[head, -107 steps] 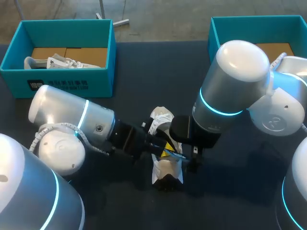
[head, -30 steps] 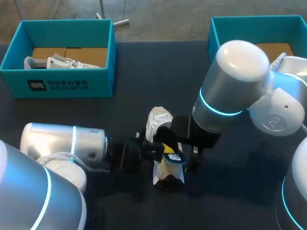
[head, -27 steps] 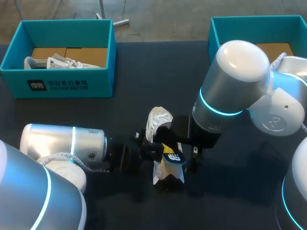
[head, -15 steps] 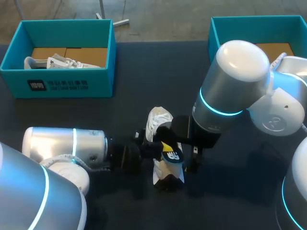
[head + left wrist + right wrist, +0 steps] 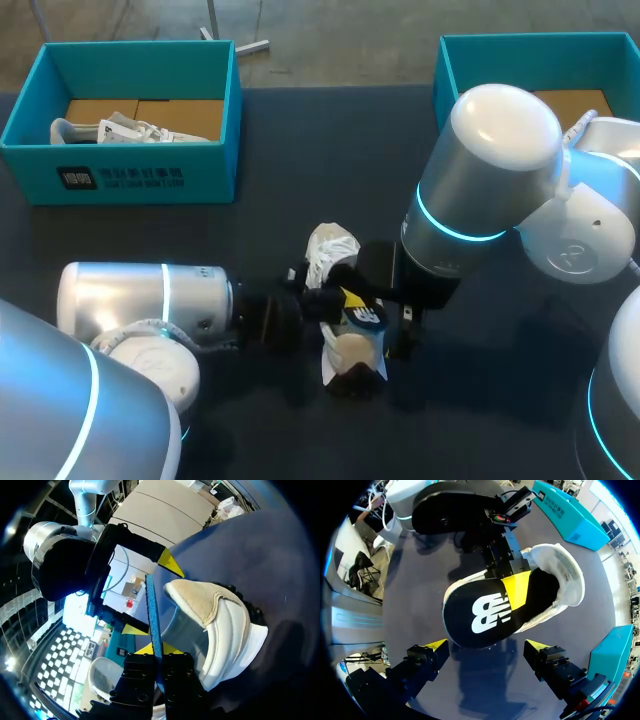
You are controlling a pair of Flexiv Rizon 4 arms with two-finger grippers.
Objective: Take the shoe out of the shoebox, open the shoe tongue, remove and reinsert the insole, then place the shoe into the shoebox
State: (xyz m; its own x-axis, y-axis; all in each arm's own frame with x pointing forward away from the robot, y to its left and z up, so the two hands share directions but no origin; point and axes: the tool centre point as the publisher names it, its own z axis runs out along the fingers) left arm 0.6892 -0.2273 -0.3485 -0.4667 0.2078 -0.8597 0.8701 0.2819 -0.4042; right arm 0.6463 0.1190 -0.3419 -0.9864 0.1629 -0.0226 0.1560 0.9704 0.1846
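A white shoe (image 5: 340, 355) lies on the dark table at the middle, opening upward. My left gripper (image 5: 338, 300) is shut on the black insole (image 5: 365, 318) with its white logo, held just over the shoe. In the left wrist view the insole (image 5: 152, 610) shows edge-on, a thin blue strip pinched in my left gripper (image 5: 159, 652), with the shoe (image 5: 220, 625) beside it. In the right wrist view my right gripper (image 5: 487, 647) stands wide open, its fingers either side of the insole (image 5: 485, 612) without touching it; the shoe (image 5: 565, 577) lies behind.
A teal shoebox (image 5: 140, 175) at the back left holds another white shoe (image 5: 120, 130). A second teal box (image 5: 470, 55) stands at the back right, partly hidden by my right arm (image 5: 480, 190). Bare dark table lies between the boxes.
My left arm has shifted a little to the right, carrying the insole slightly right over the shoe. My right arm has kept still.
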